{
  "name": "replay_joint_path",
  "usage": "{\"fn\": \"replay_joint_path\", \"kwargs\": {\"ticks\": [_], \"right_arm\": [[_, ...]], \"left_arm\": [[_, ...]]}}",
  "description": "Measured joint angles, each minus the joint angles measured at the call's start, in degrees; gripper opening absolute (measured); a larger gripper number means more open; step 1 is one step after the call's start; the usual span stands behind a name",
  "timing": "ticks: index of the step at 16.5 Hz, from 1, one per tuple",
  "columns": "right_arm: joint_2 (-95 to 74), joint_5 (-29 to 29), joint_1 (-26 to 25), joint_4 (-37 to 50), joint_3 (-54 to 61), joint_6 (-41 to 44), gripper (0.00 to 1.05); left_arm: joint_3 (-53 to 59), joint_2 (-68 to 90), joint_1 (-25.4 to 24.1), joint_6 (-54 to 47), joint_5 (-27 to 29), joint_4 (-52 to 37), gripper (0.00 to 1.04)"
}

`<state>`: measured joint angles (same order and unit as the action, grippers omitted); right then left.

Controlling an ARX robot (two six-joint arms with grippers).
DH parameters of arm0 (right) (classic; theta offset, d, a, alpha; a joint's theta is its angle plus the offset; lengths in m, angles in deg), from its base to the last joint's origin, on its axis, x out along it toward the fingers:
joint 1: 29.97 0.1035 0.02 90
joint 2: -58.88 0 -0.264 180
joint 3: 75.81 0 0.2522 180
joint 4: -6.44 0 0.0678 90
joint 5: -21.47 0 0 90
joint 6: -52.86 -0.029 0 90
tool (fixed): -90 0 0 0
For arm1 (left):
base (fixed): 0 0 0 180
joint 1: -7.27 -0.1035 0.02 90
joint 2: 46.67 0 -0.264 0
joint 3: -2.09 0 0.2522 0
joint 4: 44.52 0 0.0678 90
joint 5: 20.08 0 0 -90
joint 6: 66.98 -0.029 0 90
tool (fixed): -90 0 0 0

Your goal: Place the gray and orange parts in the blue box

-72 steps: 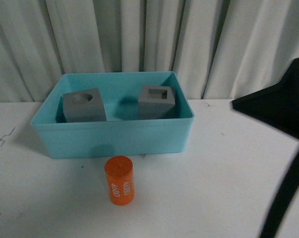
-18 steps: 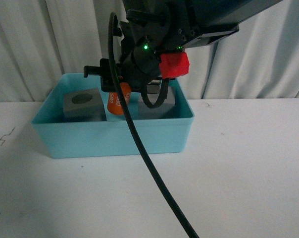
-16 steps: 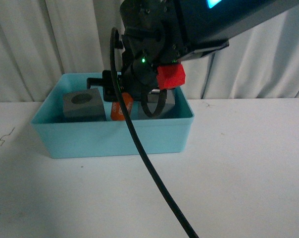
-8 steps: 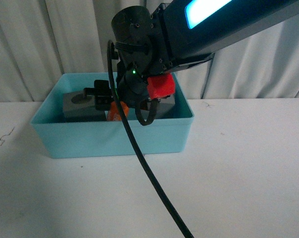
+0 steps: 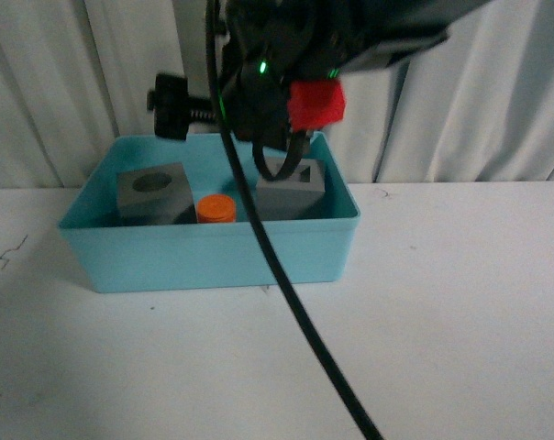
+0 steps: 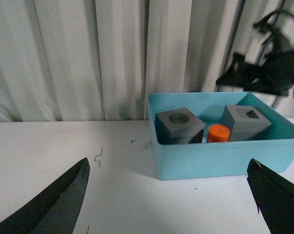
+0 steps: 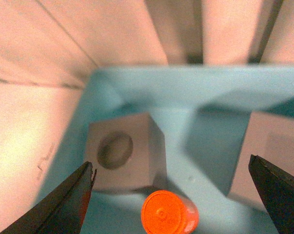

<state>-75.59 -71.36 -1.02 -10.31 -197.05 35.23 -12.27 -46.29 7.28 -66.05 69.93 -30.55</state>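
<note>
The blue box (image 5: 208,240) sits on the white table and holds all three parts. The gray cube with a round recess (image 5: 153,192) is at its left and the gray cube with a square recess (image 5: 291,183) at its right. The orange cylinder (image 5: 216,209) stands upright between them. My right arm (image 5: 277,64) hovers above the box. In the right wrist view my right gripper (image 7: 171,165) is open and empty over the orange cylinder (image 7: 169,213). My left gripper (image 6: 169,162) is open and empty, over the table, short of the box (image 6: 220,156).
A pale pleated curtain (image 5: 497,92) hangs close behind the box. The right arm's black cable (image 5: 304,321) trails down across the table in the front view. White table (image 5: 460,302) extends right and in front of the box, with a small scribble mark (image 5: 13,249) at the left.
The right gripper has let go of the orange cylinder, which now stands inside the box between the cubes. The right arm has moved over the box.
</note>
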Motion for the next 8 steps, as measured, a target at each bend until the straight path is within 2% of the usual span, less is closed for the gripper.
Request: {"fn": "replay_joint_path", "kwargs": {"ticks": [2, 4, 7, 8], "right_arm": [[11.9, 0.3, -2.3, 4.3, 6.9, 0.1, 0.98], [23.9, 3.9, -5.6, 8.3, 16.4, 1.5, 0.98], [45.0, 11.3, -11.1, 13.7, 41.3, 7.1, 0.98], [52.3, 12.3, -12.2, 11.3, 49.4, 7.1, 0.98]], "left_arm": [[0.0, 0.0, 0.0, 0.0, 0.0, 0.0, 0.98], [0.0, 0.0, 0.0, 0.0, 0.0, 0.0, 0.98], [0.0, 0.0, 0.0, 0.0, 0.0, 0.0, 0.98], [0.0, 0.0, 0.0, 0.0, 0.0, 0.0, 0.98]]}}
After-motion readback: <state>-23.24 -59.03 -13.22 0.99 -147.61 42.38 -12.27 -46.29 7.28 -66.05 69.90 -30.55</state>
